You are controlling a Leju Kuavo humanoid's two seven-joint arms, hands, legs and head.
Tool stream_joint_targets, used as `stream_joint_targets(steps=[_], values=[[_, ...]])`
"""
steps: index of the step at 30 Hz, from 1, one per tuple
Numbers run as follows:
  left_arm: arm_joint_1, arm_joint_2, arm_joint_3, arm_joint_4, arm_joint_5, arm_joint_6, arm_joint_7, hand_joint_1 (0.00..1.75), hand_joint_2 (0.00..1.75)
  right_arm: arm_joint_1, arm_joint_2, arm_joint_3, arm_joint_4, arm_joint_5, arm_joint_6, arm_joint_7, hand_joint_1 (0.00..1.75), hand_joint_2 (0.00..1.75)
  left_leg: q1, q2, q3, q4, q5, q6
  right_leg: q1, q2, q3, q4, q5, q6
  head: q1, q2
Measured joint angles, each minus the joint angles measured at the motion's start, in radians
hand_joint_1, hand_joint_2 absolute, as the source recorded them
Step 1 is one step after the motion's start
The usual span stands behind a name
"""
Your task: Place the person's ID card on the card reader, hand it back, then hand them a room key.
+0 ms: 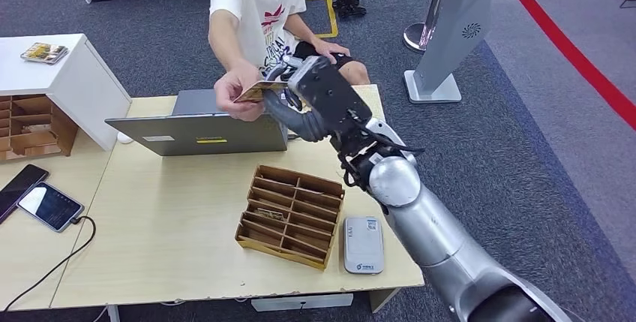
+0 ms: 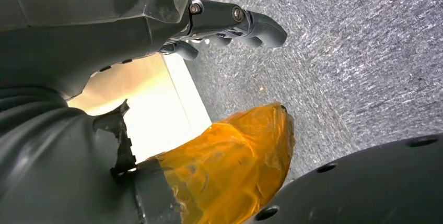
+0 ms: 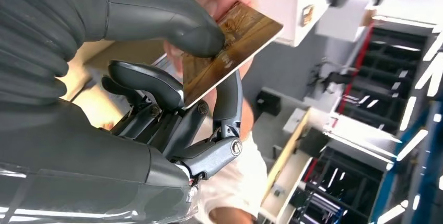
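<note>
Top centre of the head view: right hand (image 1: 300, 97) pinching gold-brown plastic card (image 1: 256, 91) between thumb and fingers, person's hand (image 1: 236, 91) gripping its far end. Below, lower centre, grey card reader (image 1: 364, 245) beside brown slotted cardboard organiser (image 1: 291, 215). Left hand (image 2: 230, 23) empty, fingers loosely extended over grey carpet.

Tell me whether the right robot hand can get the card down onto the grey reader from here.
Probably yes: the right robot hand pinches the card, but the person's hand grips it too. The reader lies uncovered beside the organizer.
</note>
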Motion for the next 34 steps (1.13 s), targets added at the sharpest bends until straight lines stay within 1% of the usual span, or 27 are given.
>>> stream_joint_targets(steps=[2, 3, 6, 7, 10, 14, 18, 22, 24, 28, 32, 34], values=[[-0.003, 0.000, 0.000, 0.000, -0.003, -0.008, 0.003, 0.00, 0.00, -0.013, 0.021, 0.018, 0.043, 0.079, 0.015, 0.010, 1.75, 1.75, 0.000, 0.000, 0.000, 0.000, 0.000, 0.000, 0.000, 0.000, 0.000, 0.000, 0.000, 0.000, 0.000, 0.000], [-0.005, 0.000, 0.000, 0.000, -0.003, -0.012, 0.004, 0.00, 0.00, -0.015, 0.030, 0.026, 0.061, 0.112, 0.023, 0.015, 1.41, 1.75, 0.000, 0.000, 0.000, 0.000, 0.000, 0.000, 0.000, 0.000, 0.000, 0.000, 0.000, 0.000, 0.000, 0.000], [-0.007, 0.000, 0.000, 0.000, -0.002, -0.021, 0.005, 0.00, 0.00, -0.014, 0.051, 0.045, 0.106, 0.178, 0.047, 0.023, 0.13, 1.75, 0.001, 0.000, 0.000, 0.000, 0.001, -0.001, 0.001, 0.000, 0.000, 0.000, 0.000, 0.000, 0.000, 0.000], [-0.008, 0.000, 0.000, 0.000, -0.002, -0.023, 0.006, 0.00, 0.00, -0.014, 0.056, 0.051, 0.117, 0.190, 0.055, 0.025, 0.03, 1.75, 0.001, 0.000, 0.000, 0.000, 0.001, -0.001, 0.001, 0.000, 0.000, 0.000, 0.000, 0.000, 0.000, 0.000], [-0.008, 0.000, 0.000, 0.000, 0.002, -0.026, 0.008, 0.00, 0.00, -0.013, 0.068, 0.068, 0.145, 0.216, 0.087, 0.029, 0.00, 1.75, 0.001, 0.000, 0.000, 0.000, 0.001, -0.001, 0.000, 0.000, 0.000, 0.000, 0.000, 0.000, 0.000, 0.000], [-0.008, 0.001, 0.000, 0.000, 0.009, -0.031, 0.010, 0.00, 0.00, -0.005, 0.078, 0.082, 0.165, 0.224, 0.125, 0.021, 0.00, 0.00, 0.001, 0.000, 0.000, 0.000, 0.001, -0.001, 0.000, 0.000, 0.000, 0.000, 0.000, 0.000, 0.000, 0.000], [-0.008, 0.001, 0.000, 0.000, 0.020, -0.034, 0.010, 0.00, 0.00, 0.015, 0.081, 0.087, 0.160, 0.194, 0.150, -0.007, 0.00, 0.00, 0.001, 0.000, 0.000, 0.000, 0.000, -0.001, 0.000, 0.000, 0.000, 0.000, 0.000, 0.000, 0.000, 0.000], [-0.008, 0.001, 0.000, 0.000, 0.032, -0.033, 0.006, 0.00, 0.00, 0.053, 0.081, 0.083, 0.122, 0.120, 0.164, -0.041, 0.00, 0.00, 0.001, 0.000, 0.000, 0.000, 0.000, -0.001, 0.000, 0.000, -0.001, 0.000, 0.000, 0.000, 0.000, 0.000], [-0.007, 0.001, 0.000, 0.000, 0.039, -0.031, 0.002, 0.00, 0.00, 0.082, 0.080, 0.074, 0.090, 0.054, 0.174, -0.061, 0.00, 0.00, 0.001, 0.000, 0.000, 0.000, 0.000, -0.001, 0.001, 0.000, -0.001, 0.000, 0.000, 0.000, 0.000, 0.000], [-0.004, 0.001, 0.000, 0.000, 0.055, -0.021, -0.006, 0.00, 0.00, 0.157, 0.067, 0.052, 0.008, -0.124, 0.196, -0.100, 0.00, 0.00, 0.001, 0.000, 0.000, 0.000, 0.000, -0.001, 0.000, 0.000, -0.001, 0.000, 0.000, 0.000, 0.000, 0.000], [0.000, -0.001, 0.000, 0.000, 0.071, -0.012, -0.010, 0.00, 0.00, 0.237, 0.034, 0.039, -0.072, -0.282, 0.228, -0.133, 0.00, 0.00, 0.000, 0.000, -0.001, 0.000, 0.000, 0.000, 0.000, 0.000, -0.001, -0.001, 0.000, 0.000, 0.000, 0.000], [0.002, -0.001, 0.000, 0.000, 0.076, -0.008, -0.012, 0.00, 0.00, 0.267, 0.018, 0.037, -0.095, -0.331, 0.247, -0.143, 0.00, 0.00, 0.000, 0.000, -0.001, 0.000, 0.000, 0.000, 0.000, 0.000, -0.001, -0.001, 0.000, 0.000, 0.000, 0.000]])
